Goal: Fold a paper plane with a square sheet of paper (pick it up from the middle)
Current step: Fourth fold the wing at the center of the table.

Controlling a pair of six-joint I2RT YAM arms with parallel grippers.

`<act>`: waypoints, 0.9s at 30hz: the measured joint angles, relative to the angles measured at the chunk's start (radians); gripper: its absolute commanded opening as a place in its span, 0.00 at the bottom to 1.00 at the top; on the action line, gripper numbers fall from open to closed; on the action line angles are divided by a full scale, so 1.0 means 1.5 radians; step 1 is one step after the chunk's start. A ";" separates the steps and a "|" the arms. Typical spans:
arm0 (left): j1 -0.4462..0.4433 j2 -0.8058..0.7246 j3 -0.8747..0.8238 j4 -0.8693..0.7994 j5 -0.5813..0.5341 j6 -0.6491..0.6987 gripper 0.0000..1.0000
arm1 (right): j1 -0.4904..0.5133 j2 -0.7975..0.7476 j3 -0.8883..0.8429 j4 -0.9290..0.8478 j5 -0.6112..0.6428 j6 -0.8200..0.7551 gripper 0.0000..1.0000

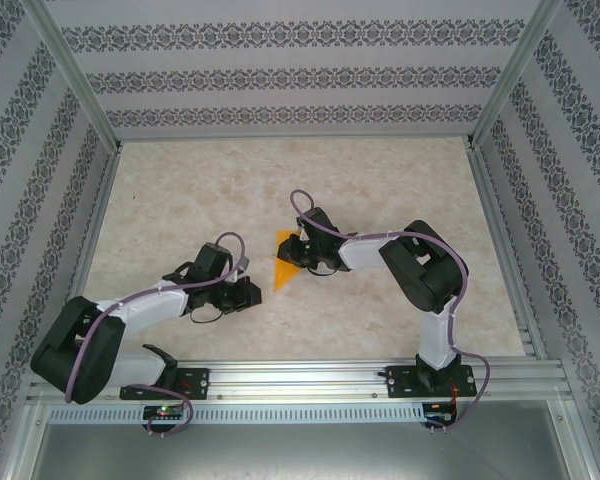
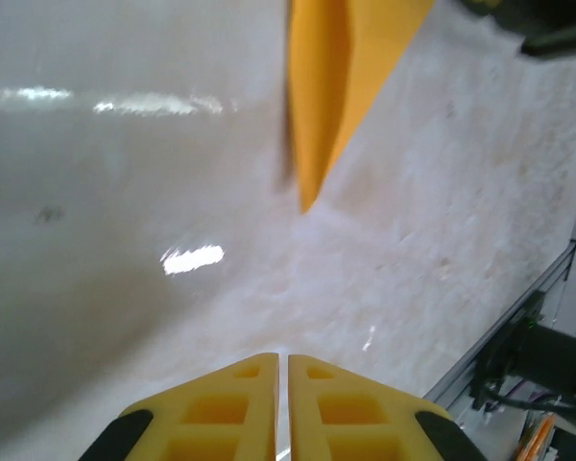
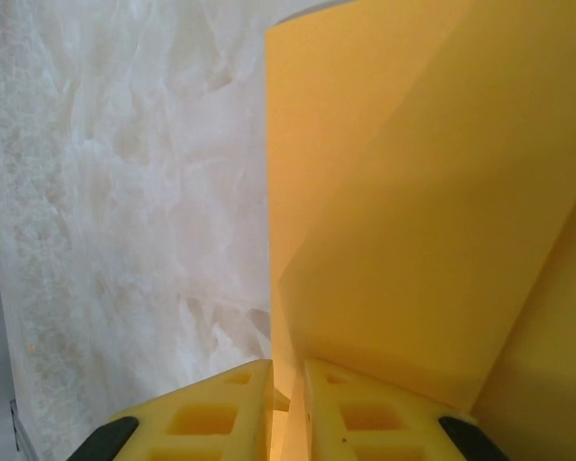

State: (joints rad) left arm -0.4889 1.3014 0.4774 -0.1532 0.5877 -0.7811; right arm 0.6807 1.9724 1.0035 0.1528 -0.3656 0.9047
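Plainly right gripper (image 3: 286, 365) clamps the folded paper (image 3: 413, 192); left gripper (image 2: 283, 357), closed and empty, sits short of its tip.

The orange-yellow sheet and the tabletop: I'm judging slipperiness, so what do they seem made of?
The orange-yellow sheet looks like thin matte paper: it holds sharp creases and a fine point, without gloss. The tabletop looks smooth and glossy, marble-patterned, stone or printed laminate, I cannot tell which; it throws bright glints in the left wrist view.
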 measured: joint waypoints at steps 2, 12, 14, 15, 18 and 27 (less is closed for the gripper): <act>0.003 0.016 0.027 0.003 0.002 -0.005 0.15 | 0.000 0.000 0.000 0.000 -0.001 -0.002 0.19; 0.003 0.163 0.143 0.057 0.018 -0.007 0.28 | 0.000 0.000 -0.002 0.010 -0.005 0.007 0.20; 0.003 0.188 0.151 0.063 0.018 -0.007 0.29 | 0.000 0.000 -0.002 0.011 -0.005 0.009 0.20; 0.003 0.197 0.151 0.063 0.017 -0.006 0.29 | 0.000 0.000 -0.002 0.011 -0.005 0.009 0.20; 0.003 0.214 0.151 0.062 0.005 -0.004 0.32 | 0.000 0.000 -0.002 0.011 -0.005 0.013 0.20; 0.003 0.250 0.161 0.077 -0.002 -0.004 0.29 | 0.004 0.001 -0.002 0.017 -0.005 0.014 0.20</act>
State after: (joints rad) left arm -0.4847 1.6768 0.7197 -0.0383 0.5850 -0.7872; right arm 0.6872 1.9739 1.0012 0.1776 -0.3729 0.9260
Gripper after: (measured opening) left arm 0.298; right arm 0.202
